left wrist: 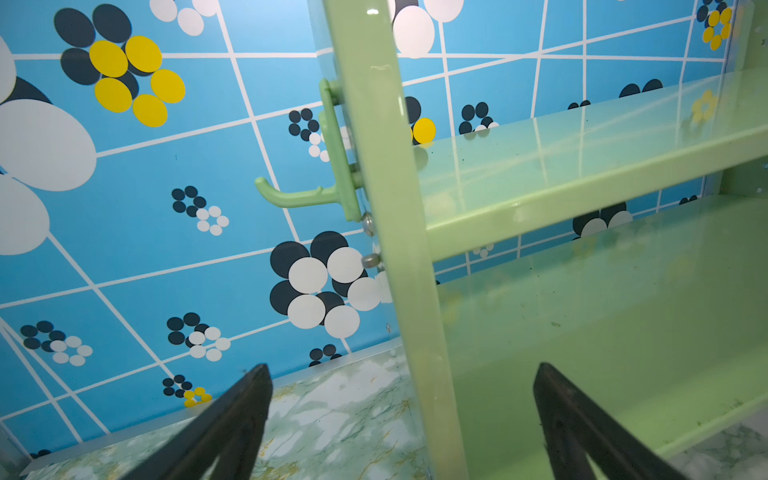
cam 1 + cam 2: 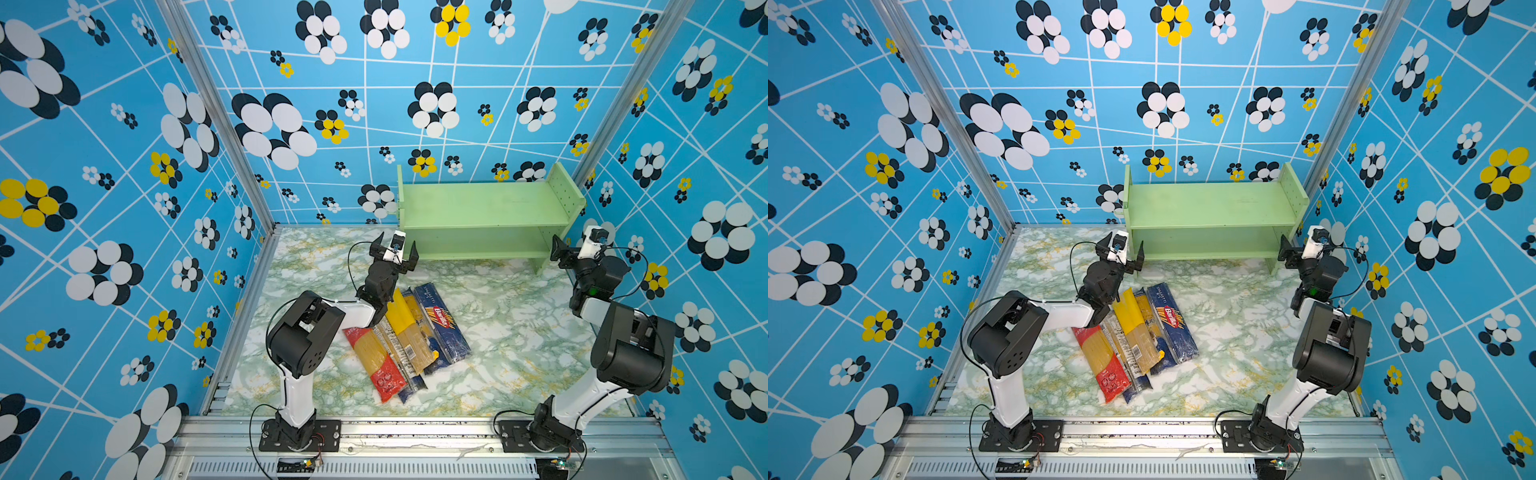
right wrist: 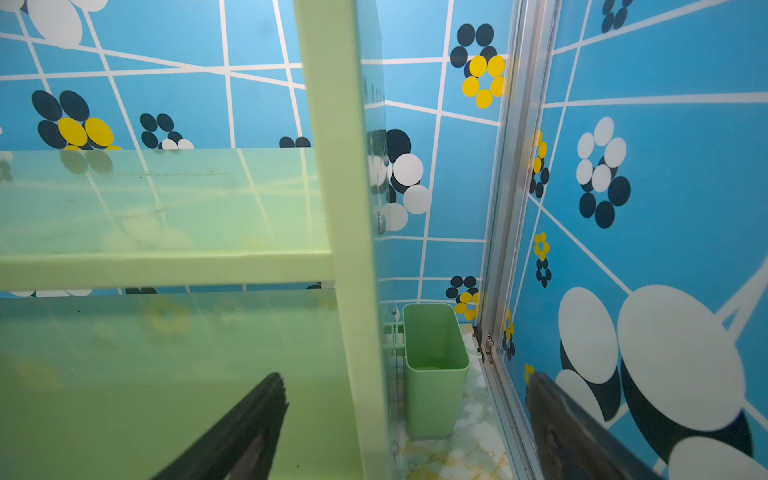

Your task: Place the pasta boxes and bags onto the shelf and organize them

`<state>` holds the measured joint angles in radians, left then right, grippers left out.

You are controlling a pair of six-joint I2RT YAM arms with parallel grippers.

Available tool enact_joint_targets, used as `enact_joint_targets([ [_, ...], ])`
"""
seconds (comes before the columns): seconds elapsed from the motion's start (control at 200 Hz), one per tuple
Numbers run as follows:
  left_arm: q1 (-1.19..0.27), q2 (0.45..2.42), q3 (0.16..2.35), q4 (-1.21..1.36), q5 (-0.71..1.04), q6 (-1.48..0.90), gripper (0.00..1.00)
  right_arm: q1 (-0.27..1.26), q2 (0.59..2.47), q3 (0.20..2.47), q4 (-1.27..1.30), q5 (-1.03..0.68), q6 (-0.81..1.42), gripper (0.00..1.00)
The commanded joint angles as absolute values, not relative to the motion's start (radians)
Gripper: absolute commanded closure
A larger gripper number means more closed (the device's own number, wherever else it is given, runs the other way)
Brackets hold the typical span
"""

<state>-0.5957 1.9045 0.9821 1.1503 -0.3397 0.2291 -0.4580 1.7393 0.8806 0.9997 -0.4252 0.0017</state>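
Note:
Several pasta boxes and bags lie in a heap mid-table in both top views: a red-ended bag, a yellow-topped bag, a clear bag with a barcode and a dark blue Barilla box. The light green shelf stands at the back with both tiers bare. My left gripper hangs open and empty at the shelf's left upright panel. My right gripper is open and empty at the shelf's right upright panel.
A green hook sticks out from the shelf's left panel. A small green bin hangs outside the right panel, near the aluminium corner post. Patterned blue walls close in three sides; marbled tabletop lies right of the heap.

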Motion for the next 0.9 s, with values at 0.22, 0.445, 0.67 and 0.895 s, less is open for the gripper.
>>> enact_joint_targets([
  [0.22, -0.587, 1.931, 1.033, 1.123, -0.409, 0.185, 0.03, -0.459, 1.765, 0.933, 1.042, -0.446, 0.007, 0.1],
  [0.445, -0.587, 1.96, 1.066, 1.128, -0.434, 0.189, 0.2, -0.459, 1.747, 0.94, 1.028, -0.466, 0.008, 0.13],
  [0.67, -0.588, 1.97, 1.077, 1.134, -0.443, 0.21, 0.25, -0.455, 1.737, 0.955, 0.995, -0.479, 0.004, 0.19],
  [0.895, -0.586, 1.96, 1.068, 1.128, -0.451, 0.203, 0.28, -0.435, 1.737, 0.98, 0.952, -0.485, -0.022, 0.21],
])
